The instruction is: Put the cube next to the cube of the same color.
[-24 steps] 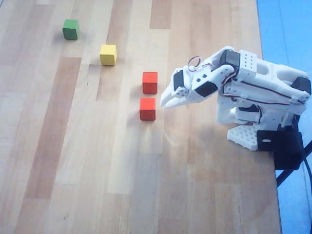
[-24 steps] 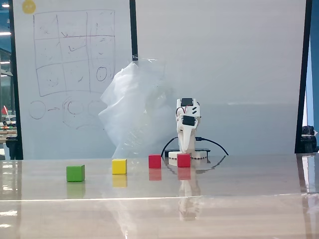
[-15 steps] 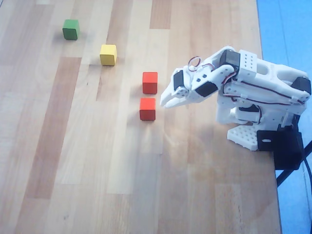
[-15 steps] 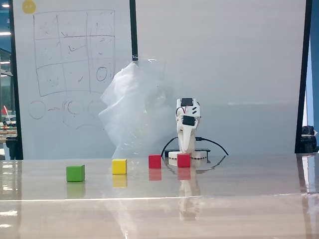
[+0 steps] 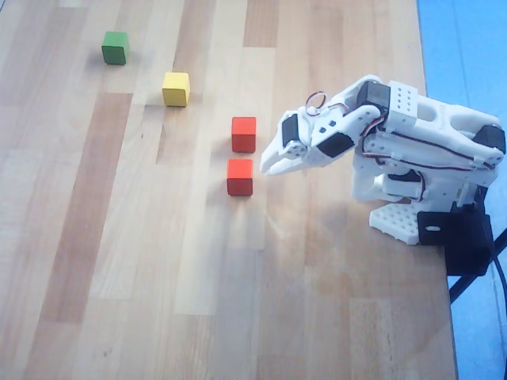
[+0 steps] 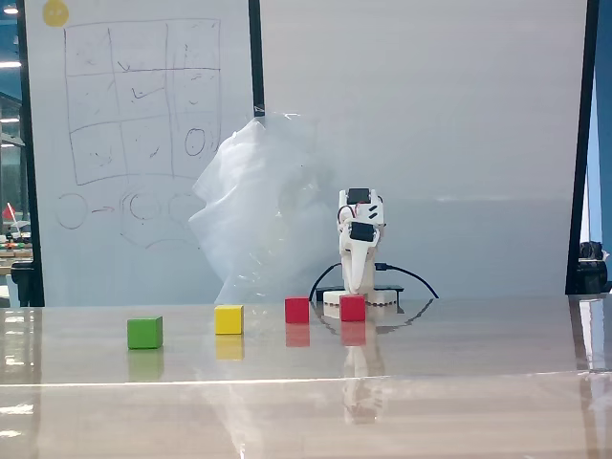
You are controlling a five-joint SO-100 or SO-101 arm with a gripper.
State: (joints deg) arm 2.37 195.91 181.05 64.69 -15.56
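Note:
Two red-orange cubes stand on the wooden table a small gap apart. In the overhead view one cube (image 5: 243, 134) is farther up and the other cube (image 5: 240, 176) just below it. In the fixed view they are side by side, the first (image 6: 297, 309) on the left and the second (image 6: 353, 307) on the right. My gripper (image 5: 268, 166) is just right of the cubes in the overhead view, not touching either. Its jaws look closed and hold nothing. In the fixed view the gripper (image 6: 356, 289) points down behind the right cube.
A yellow cube (image 5: 176, 89) and a green cube (image 5: 115, 47) stand up-left of the red ones, and in the fixed view the yellow (image 6: 229, 318) and green (image 6: 144, 332) are on the left. The arm's base (image 5: 404, 214) sits at the table's right edge. A whiteboard and a plastic sheet (image 6: 258, 210) stand behind.

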